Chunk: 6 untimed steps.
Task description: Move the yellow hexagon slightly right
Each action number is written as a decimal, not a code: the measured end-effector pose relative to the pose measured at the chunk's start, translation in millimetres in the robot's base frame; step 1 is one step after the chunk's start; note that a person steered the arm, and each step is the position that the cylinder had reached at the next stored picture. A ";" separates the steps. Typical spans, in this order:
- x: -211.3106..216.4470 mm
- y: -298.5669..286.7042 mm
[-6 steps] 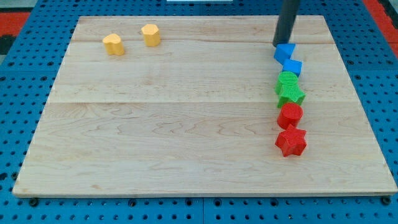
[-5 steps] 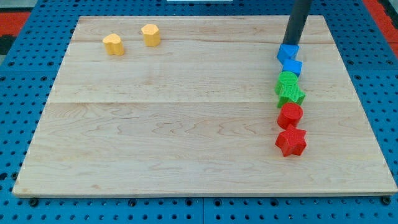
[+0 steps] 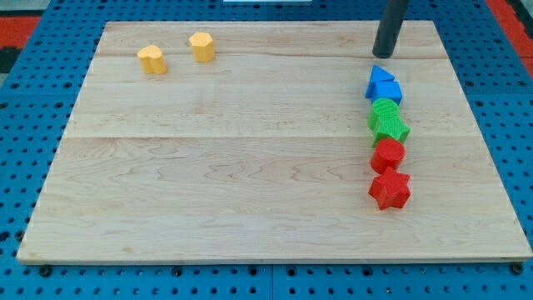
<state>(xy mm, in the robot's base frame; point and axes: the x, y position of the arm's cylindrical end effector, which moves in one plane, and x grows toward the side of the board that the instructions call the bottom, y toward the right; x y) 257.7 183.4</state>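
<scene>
The yellow hexagon (image 3: pixel 201 47) stands near the board's top left, with a yellow heart-shaped block (image 3: pixel 151 59) just to its left. My tip (image 3: pixel 385 55) is far off at the view's top right, a short way above a blue triangle (image 3: pixel 380 81) and not touching it. The rod rises out of the top of the view.
A column of blocks runs down the right side: the blue triangle against a blue cube (image 3: pixel 391 91), a green round block (image 3: pixel 385 108), a green star (image 3: pixel 389 127), a red round block (image 3: pixel 388 154) and a red star (image 3: pixel 390 190). The wooden board (image 3: pixel 250 167) lies on a blue pegboard.
My tip has moved level away from the blue triangle. The triangle has slid down against the blue cube. The yellow blocks have not moved.
</scene>
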 end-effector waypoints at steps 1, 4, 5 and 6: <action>-46.2 -44.0; -64.7 -335.0; -31.6 -344.0; 12.5 -319.3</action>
<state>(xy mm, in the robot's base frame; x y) 270.3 -135.9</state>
